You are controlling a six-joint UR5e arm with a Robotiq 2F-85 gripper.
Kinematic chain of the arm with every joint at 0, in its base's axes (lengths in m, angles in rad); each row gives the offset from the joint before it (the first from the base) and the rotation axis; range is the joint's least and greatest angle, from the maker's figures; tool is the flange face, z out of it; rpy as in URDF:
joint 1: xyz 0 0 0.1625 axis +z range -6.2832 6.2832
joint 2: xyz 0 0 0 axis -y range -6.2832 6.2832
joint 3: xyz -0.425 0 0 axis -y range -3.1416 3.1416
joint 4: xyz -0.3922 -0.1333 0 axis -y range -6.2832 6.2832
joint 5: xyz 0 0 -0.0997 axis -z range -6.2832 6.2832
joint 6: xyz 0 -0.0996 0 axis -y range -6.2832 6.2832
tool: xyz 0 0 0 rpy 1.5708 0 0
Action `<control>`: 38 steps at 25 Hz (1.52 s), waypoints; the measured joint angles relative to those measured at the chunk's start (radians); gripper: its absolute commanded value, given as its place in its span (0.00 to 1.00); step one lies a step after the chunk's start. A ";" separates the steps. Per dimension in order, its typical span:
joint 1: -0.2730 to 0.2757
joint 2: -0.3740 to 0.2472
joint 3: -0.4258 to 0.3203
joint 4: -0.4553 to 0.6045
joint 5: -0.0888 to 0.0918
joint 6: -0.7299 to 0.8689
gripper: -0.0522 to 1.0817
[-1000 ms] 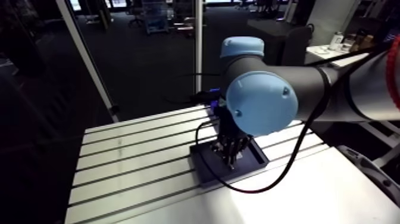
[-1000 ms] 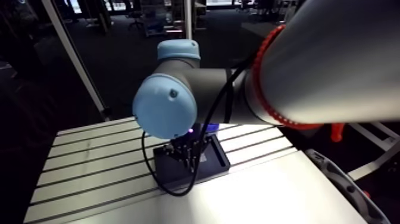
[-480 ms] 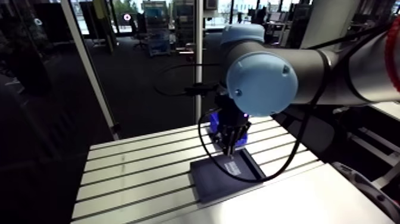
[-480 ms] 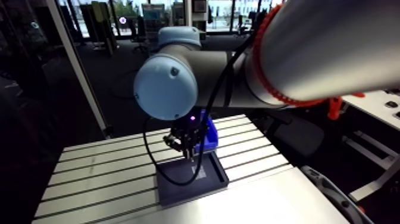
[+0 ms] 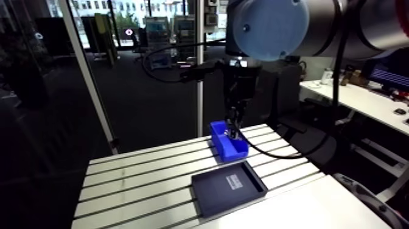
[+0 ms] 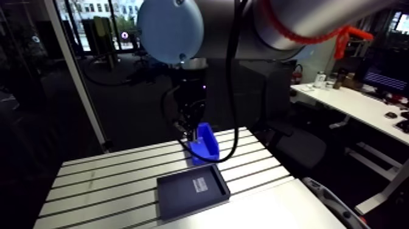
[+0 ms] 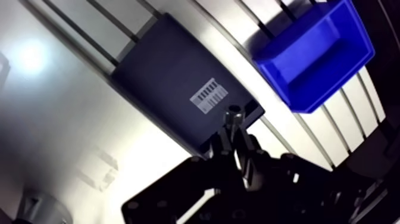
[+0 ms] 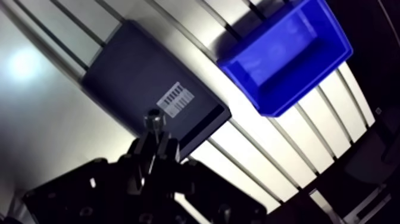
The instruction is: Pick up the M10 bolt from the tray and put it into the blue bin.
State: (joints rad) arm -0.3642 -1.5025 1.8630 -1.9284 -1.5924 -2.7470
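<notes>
Gripper: the gripper (image 7: 234, 140) hangs well above the table, its two dark fingers (image 7: 245, 156) drawn narrow and clamped on the M10 bolt.
M10 bolt: the M10 bolt (image 7: 232, 114) is short, grey and metallic – it stands out past the fingertips, its end pointing down toward the table; it is off the tray and touches nothing but the fingers.
Tray: the tray (image 7: 161, 77) is dark, flat and rectangular with a low rim, and lies below the gripper in the wrist view.
Label: the white sticker (image 7: 209, 97) on the tray floor near the middle carries dark bars like a barcode; its writing is too small to read.
Blue bin: the blue bin (image 7: 309, 53) stands open-topped and upright, just beyond the tray, with a narrow strip of bare table between them – the two do not touch.
Gripper and bin: in the arm view the gripper shows close by the bin's rim; whether it is over the opening cannot be told.
Table: the table (image 5: 134, 176) lies bare to one side of tray and bin, and the bin stands close to its far edge.
</notes>
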 measured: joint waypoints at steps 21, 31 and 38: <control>-0.091 0.169 -0.210 0.061 0.007 -0.692 0.94; -0.058 0.284 -0.264 -0.017 0.003 -0.679 0.94; -0.043 0.353 -0.287 -0.067 -0.003 -0.665 0.94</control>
State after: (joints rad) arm -0.4069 -1.1497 1.5758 -1.9955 -1.5951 -3.4116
